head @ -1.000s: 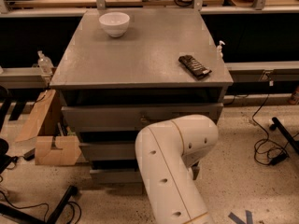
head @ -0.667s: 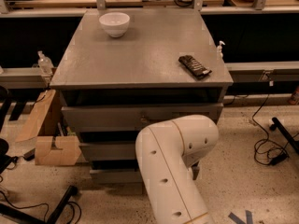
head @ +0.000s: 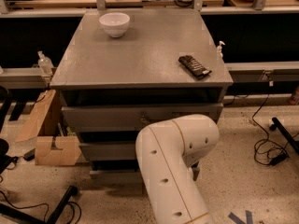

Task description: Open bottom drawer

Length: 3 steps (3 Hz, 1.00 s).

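Jaws hidden behind white arm (head: 174,171) fronting bottom drawer (head: 116,176); state cannot tell.

Gripper hidden behind white arm (head: 173,171), low at cabinet (head: 140,59) front; bottom drawer (head: 112,175) centre, right part covered.

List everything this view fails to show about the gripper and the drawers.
1. Gripper: camera view, fully hidden behind the white arm, presumably low in front of the cabinet.
2. Bottom drawer: camera view, its knob and right part are covered by the arm, so any contact cannot be judged.
3. Middle drawer: camera view, its knob is covered by the arm.
4. Dark packet on the cabinet top: camera view, its label is too small to read.
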Motion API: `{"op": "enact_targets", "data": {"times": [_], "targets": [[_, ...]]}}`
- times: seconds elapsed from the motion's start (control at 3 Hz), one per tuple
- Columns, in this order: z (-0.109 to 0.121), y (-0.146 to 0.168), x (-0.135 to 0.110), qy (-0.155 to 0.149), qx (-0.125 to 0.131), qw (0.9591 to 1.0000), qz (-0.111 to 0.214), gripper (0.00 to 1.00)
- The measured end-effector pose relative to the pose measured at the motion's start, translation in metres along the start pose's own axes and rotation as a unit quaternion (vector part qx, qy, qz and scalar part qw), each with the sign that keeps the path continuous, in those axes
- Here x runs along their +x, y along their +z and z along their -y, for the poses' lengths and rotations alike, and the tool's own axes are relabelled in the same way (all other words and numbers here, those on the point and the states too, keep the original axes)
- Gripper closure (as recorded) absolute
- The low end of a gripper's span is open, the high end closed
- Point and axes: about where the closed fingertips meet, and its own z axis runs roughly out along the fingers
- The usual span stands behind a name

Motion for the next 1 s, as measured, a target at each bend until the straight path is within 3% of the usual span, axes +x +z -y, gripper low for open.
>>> {"op": "enact_targets", "data": {"times": [0.33,1.0], "targets": [[0.0002,-0.0005,-0.0001,0.000,0.000,1.0000,0.000,1.00],[0.0002,-0.0005,-0.0001,0.000,0.000,1.0000,0.000,1.00]]}}
